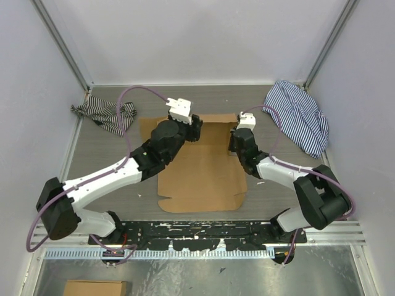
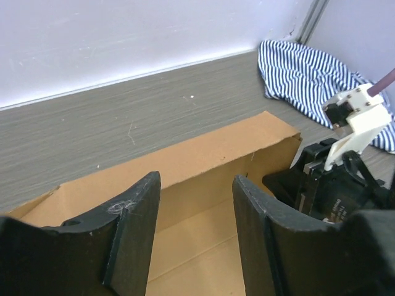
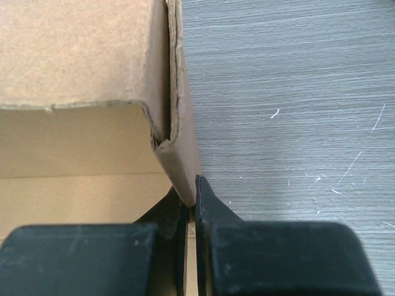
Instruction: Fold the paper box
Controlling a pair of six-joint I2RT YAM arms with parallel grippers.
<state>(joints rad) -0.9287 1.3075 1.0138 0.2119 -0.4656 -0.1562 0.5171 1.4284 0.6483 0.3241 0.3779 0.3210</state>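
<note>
Brown paper box [image 1: 203, 176]: right pincer [image 3: 192, 200] pinches its side wall, left pincer [image 2: 194, 216] gapes empty; hard tug risks tearing.

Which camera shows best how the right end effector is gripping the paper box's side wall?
Right wrist view: close up, the right end effector is shut on the upright side wall of the paper box. In the top external view the wrist hides the pinch; the left wrist view shows only its body beside the wall.
</note>
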